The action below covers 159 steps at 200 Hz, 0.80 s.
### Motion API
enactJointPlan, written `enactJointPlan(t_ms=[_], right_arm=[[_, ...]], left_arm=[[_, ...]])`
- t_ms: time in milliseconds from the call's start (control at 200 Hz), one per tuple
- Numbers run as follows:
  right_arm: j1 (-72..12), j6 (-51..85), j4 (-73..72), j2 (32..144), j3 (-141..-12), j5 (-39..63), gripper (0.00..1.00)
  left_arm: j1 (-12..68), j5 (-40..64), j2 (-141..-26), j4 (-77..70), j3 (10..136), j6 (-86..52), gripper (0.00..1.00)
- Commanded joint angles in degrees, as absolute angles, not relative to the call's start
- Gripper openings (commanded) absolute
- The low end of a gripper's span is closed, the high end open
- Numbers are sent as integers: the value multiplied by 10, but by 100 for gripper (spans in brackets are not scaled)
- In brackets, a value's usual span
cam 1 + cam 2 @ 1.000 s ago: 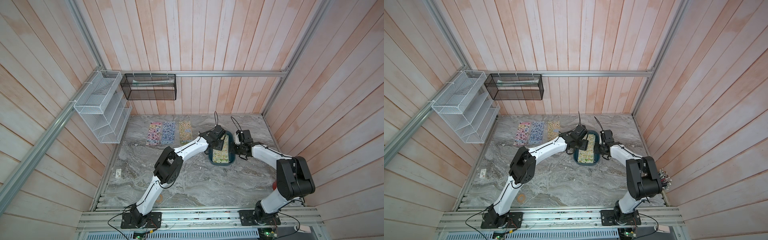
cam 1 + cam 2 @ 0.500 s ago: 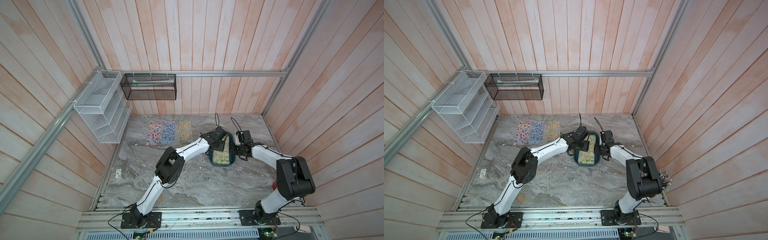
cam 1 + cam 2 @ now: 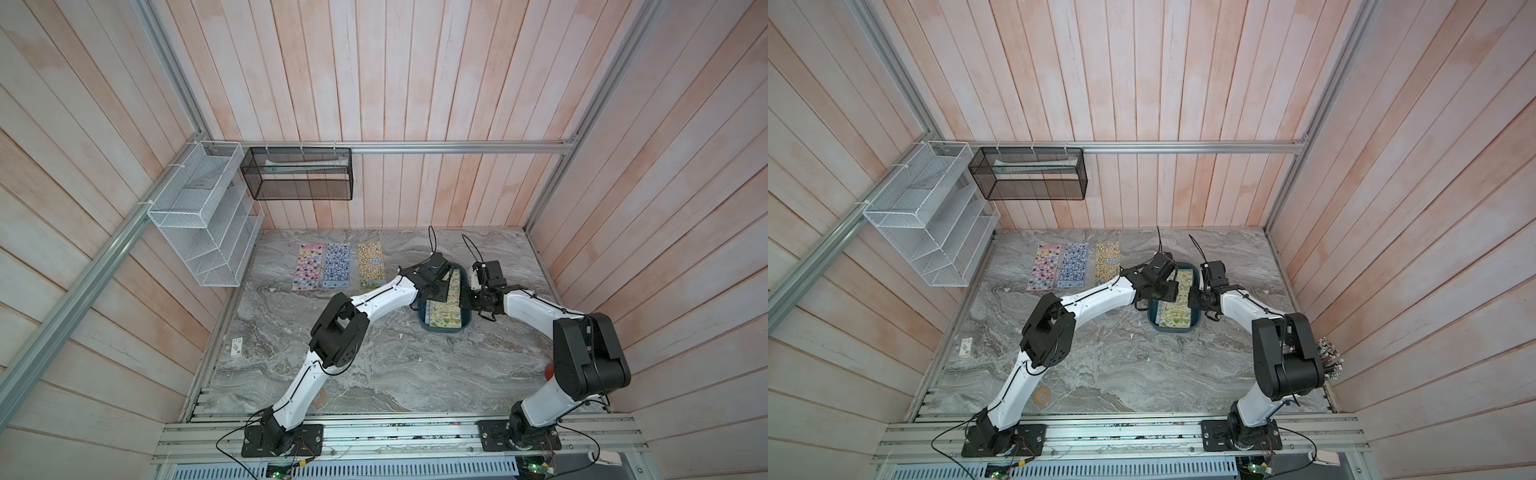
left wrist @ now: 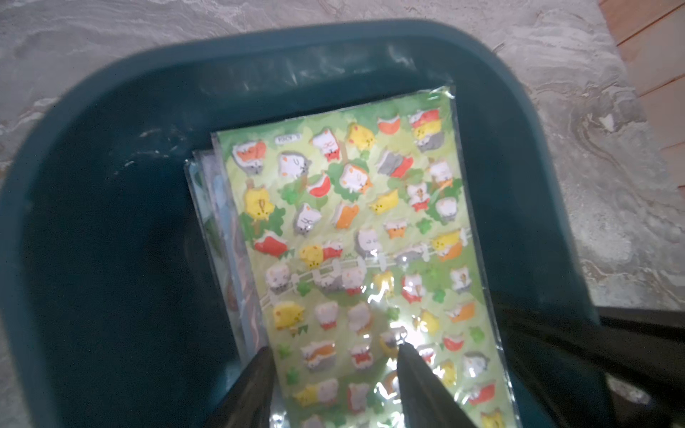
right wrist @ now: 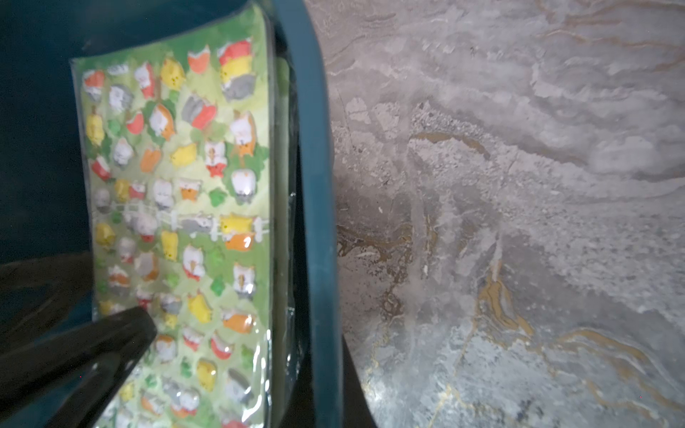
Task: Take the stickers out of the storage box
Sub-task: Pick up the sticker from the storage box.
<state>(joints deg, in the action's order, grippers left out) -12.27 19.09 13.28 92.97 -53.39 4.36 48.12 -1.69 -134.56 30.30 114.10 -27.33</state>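
The storage box (image 3: 444,331) (image 3: 1173,331) is a dark teal tray on the marble table, right of centre. The stickers (image 3: 448,318) (image 3: 1177,313) lie stacked inside it, with a green sheet (image 4: 356,222) (image 5: 178,178) of small animals on top. My left gripper (image 4: 335,352) (image 3: 438,291) reaches into the box, open. One finger is at the green sheet's edge, the other is on its face. My right gripper (image 5: 320,352) (image 3: 471,297) is shut on the box's side wall (image 5: 315,185), one finger inside and one outside.
Three sticker sheets lie side by side on the table at the back left: pink (image 3: 308,266), blue (image 3: 336,266) and yellow (image 3: 371,266). A white wire rack (image 3: 203,220) and a black mesh basket (image 3: 297,174) hang on the walls. A small card (image 3: 237,347) lies at the table's left edge.
The left wrist has shifted slightly over the box. The right arm and the box have stayed where they were.
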Motion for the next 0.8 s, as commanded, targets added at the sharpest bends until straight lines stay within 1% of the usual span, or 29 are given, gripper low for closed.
enactJointPlan(t_ms=[0, 315, 545, 680, 790], right_arm=[[-122, 196, 109, 911, -538, 64, 5], [-123, 196, 108, 917, -540, 68, 6], [-123, 196, 108, 918, -541, 68, 5], [-123, 195, 108, 918, -541, 67, 6], [-123, 196, 108, 919, -541, 68, 5]], left_arm=[[480, 3, -1311, 278, 1121, -284, 53], [479, 14, -1288, 263, 1110, -287, 44], [479, -4, -1292, 279, 1104, -284, 46], [478, 3, -1286, 261, 1080, -291, 46], [478, 14, -1277, 240, 1067, -300, 44]])
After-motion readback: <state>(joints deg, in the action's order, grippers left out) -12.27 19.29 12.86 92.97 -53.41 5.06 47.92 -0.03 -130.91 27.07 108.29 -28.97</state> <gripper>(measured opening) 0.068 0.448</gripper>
